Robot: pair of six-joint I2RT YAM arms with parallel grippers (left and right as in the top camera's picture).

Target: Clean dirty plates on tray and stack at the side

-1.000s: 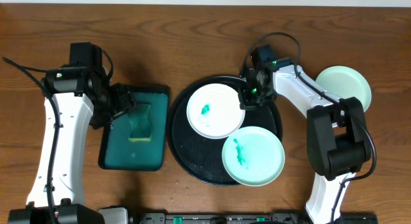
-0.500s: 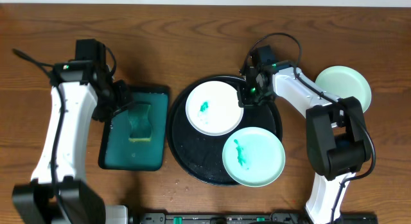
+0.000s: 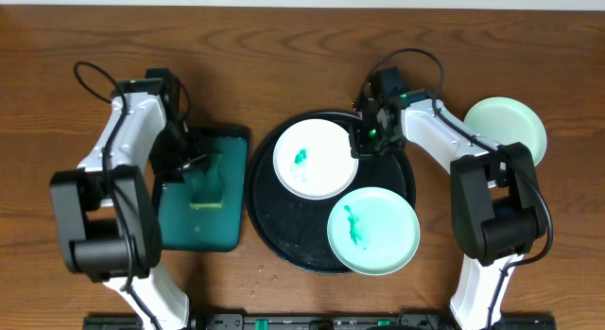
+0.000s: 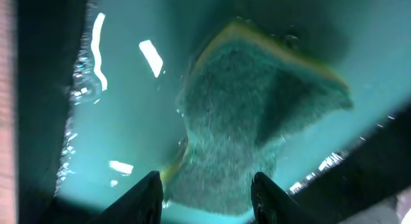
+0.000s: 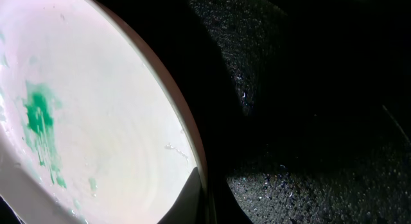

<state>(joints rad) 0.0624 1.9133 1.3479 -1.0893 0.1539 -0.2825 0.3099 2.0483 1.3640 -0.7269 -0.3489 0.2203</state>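
I am looking down on a wooden table (image 3: pixel 284 46) with a robot arm at each side. The black tray (image 3: pixel 274 237) is sitting in the middle, carrying two dirty plates: a white plate (image 3: pixel 317 174) toward the back and a mint plate (image 3: pixel 378 237) toward the front, each showing a green smear. A third plate (image 3: pixel 510 122), pale mint with no smear showing, is lying on the table at far right, off the tray.

The left end effector (image 4: pixel 205 185) is hanging wide open over the sponge (image 4: pixel 247 115), which is lying in shallow water in the teal sponge tray (image 3: pixel 194 231). Its fingers (image 4: pixel 146 197) are straddling the sponge's near end.

The right end effector (image 3: pixel 365 146) is sitting at the white plate's right rim. Both fingertips are showing, closed together at the rim.

I am judging the step in hand to be picking up the sponge. To do it well, I am aiming to lower straight down until the fingers are bracketing the narrow waist, then close firmly. A soaked sponge is likely to squash and drip — so I am planning a slow lift and a pause over the water.
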